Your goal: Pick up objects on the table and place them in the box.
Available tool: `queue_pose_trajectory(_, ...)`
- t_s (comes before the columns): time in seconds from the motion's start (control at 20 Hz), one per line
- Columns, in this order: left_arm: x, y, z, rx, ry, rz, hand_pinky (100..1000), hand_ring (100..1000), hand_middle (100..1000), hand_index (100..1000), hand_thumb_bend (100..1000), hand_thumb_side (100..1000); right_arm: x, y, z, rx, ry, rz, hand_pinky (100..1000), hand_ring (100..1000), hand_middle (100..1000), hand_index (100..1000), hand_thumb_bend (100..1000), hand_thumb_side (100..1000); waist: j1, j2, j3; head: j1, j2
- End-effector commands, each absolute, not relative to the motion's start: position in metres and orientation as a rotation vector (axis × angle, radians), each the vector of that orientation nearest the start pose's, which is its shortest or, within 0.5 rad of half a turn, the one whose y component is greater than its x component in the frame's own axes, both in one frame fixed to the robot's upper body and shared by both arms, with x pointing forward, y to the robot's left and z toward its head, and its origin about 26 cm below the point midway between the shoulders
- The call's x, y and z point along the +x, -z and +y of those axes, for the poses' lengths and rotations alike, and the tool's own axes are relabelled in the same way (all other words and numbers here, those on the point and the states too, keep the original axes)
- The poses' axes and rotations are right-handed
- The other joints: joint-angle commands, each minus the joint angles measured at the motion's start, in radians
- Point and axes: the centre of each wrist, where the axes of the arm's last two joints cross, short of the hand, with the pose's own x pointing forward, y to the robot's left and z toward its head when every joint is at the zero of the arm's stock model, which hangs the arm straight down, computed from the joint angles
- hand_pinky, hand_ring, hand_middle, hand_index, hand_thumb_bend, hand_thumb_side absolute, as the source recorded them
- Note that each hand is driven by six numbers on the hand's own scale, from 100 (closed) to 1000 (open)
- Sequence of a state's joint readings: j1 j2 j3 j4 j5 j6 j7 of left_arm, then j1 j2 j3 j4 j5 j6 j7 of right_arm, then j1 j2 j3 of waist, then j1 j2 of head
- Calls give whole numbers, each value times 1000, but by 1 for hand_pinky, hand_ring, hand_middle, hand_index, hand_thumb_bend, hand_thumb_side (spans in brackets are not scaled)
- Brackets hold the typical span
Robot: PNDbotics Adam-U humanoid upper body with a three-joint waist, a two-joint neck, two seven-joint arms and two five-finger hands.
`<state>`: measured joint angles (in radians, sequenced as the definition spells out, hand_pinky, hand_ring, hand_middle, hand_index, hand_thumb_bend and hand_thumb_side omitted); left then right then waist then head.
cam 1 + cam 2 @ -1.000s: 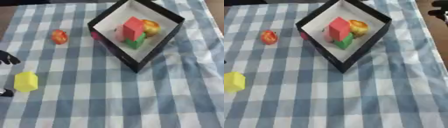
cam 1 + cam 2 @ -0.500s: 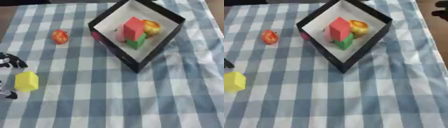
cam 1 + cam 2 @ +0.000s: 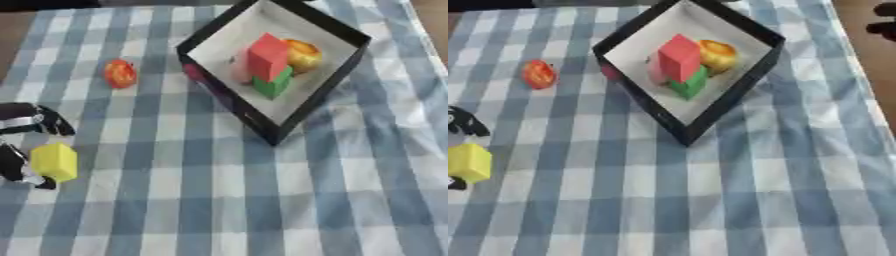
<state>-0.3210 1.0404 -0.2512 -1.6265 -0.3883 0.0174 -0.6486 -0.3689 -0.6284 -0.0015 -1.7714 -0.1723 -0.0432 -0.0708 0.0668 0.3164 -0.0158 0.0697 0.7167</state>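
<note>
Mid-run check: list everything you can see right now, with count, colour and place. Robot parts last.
Box: one, black outside, white inside, upper middle of the cloth, turned corner-on.
Red block: one, red, inside the box, over the green one.
Green block: one, green, inside the box, under the red block.
Orange round thing: one, orange-yellow, inside the box, right of the red block.
Pink thing: one, pink, inside the box, left of the blocks; shape unclear.
Small red-orange thing: one, on the cloth left of the box.
Yellow cube: one, yellow, left edge of the cloth.
Tablecloth: one, blue and white check.
Left robot hand: black fingers either side of the yellow cube, at the left edge.
</note>
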Motion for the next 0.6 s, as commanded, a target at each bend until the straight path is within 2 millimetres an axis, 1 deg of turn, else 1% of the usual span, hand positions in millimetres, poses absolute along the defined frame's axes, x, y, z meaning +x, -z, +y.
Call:
queue_pose_trajectory(0.05, 327, -205, 388, 669, 1623, -989, 794, 777, 717, 817, 592, 193, 332, -220, -329, -336, -438, -2172, 936, 787, 797, 784, 100, 820, -6, -11, 0, 4, -10)
queue_pose_trajectory(0.1, 328, -205, 388, 672, 1625, -988, 794, 777, 717, 817, 592, 193, 332, -220, -329, -337, -437, -2172, 936, 787, 797, 784, 100, 820, -6, -11, 0, 5, -10)
queue_pose_trajectory(0.15, 328, -206, 387, 678, 1624, -991, 773, 751, 670, 770, 470, 141, 332, -219, -329, -337, -437, -2172, 936, 787, 797, 784, 100, 821, -6, -11, 0, 4, -10)
queue_pose_trajectory(0.2, 328, -206, 387, 685, 1620, -995, 765, 740, 653, 746, 442, 132, 332, -219, -329, -336, -436, -2172, 936, 787, 797, 784, 100, 821, -6, -11, 0, 4, -10)
queue_pose_trajectory(0.3, 327, -206, 385, 688, 1625, -1001, 730, 689, 595, 685, 330, 100, 332, -219, -329, -337, -436, -2172, 936, 787, 797, 783, 100, 820, -6, -11, 0, 4, -10)
queue_pose_trajectory(0.35, 326, -209, 383, 690, 1634, -1008, 726, 683, 588, 676, 306, 100, 332, -220, -330, -339, -436, -2172, 936, 787, 798, 783, 100, 819, -6, -11, 0, 4, -10)
queue_pose_trajectory(0.45, 323, -220, 376, 710, 1659, -1040, 719, 672, 570, 654, 261, 100, 331, -220, -331, -343, -435, -2172, 936, 787, 798, 783, 100, 819, -7, -12, 3, 2, -8)
queue_pose_trajectory(0.6, 317, -248, 361, 788, 1706, -1122, 722, 674, 574, 655, 261, 100, 331, -220, -331, -346, -434, -2173, 936, 788, 798, 782, 100, 816, -7, -16, 9, -3, -6)
